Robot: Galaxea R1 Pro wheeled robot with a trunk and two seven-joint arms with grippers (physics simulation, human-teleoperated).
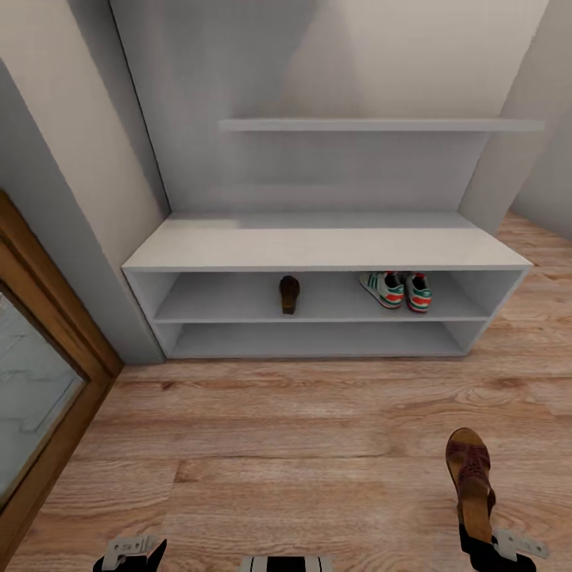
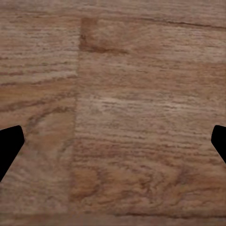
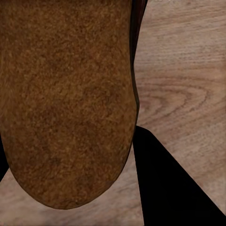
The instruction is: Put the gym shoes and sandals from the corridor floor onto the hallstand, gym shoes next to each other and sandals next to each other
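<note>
Ahead, right fingers gripping sandal, left fingers wide, gym shoes shelved.

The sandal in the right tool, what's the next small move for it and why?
Probably carry the held sandal forward toward the hallstand and set it beside the other sandal on the upper shelf. The gym shoes already sit together there, and the right tool has this one lifted off the corridor floor.
</note>
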